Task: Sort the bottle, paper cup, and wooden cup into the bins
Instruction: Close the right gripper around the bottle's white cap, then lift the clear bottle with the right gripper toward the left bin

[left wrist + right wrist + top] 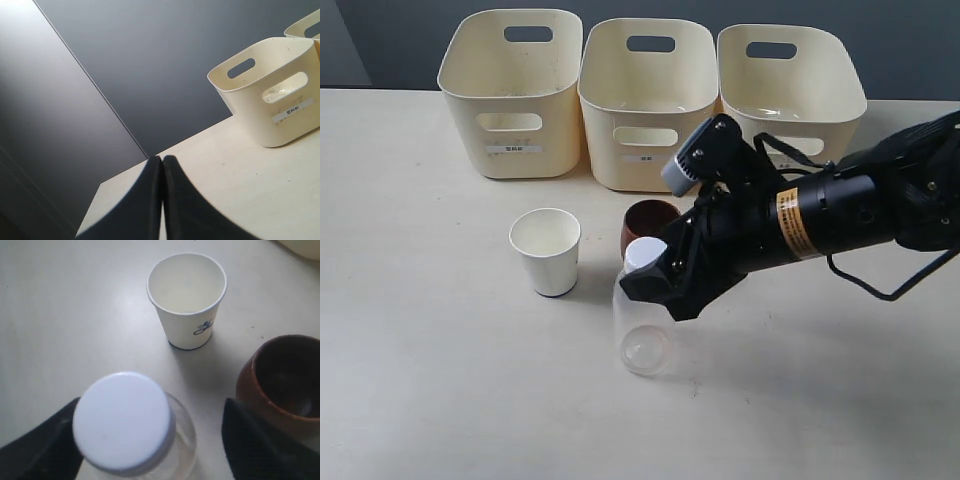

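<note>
The clear bottle [642, 325] with a white cap stands on the table in front of the wooden cup [647, 217]. My right gripper [655, 295] is open around its neck. In the right wrist view the bottle [122, 420] sits between the two black fingers: one is close against the cap, the other stands apart beside the wooden cup [282, 385]. The white paper cup [547, 250] [187, 300] stands upright to the left. Three cream bins [470, 120] [605, 140] [820, 125] line the back. My left gripper [161, 159] is shut on nothing and does not show in the exterior view.
The right arm [840, 215] reaches in from the right, in front of the right bin. The left wrist view shows one bin [270, 110], the edge of another [305, 30], the table's far edge and a dark wall behind it.
</note>
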Robot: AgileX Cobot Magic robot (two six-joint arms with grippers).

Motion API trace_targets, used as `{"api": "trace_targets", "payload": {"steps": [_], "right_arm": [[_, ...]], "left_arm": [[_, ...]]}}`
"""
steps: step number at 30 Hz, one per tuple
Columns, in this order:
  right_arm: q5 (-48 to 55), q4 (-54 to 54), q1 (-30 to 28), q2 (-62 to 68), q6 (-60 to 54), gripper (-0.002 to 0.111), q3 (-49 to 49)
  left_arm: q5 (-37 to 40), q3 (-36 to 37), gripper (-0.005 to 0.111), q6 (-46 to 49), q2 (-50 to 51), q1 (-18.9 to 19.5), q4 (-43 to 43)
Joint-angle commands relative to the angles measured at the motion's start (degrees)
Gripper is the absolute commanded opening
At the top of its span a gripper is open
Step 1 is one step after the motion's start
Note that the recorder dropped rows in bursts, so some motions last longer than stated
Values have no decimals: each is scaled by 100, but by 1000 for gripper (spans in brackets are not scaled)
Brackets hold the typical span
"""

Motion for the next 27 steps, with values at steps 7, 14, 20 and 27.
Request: {"api": "trace_targets", "payload": {"steps": [7, 14, 20, 27], "right_arm": [[-412, -1, 3, 146, -847, 2, -40], [-639, 338, 3, 146, -1264, 0, -40], [-639, 350, 3, 146, -1310, 0, -40], [-641, 348, 3, 146, -1321, -1, -40]], "left_arm": [[-37, 10, 0, -21, -28, 3, -51], [-37, 10, 0, -21, -28, 3, -51], [-37, 10, 0, -21, -28, 3, -51], [-37, 10, 0, -21, -28, 3, -51]]}}
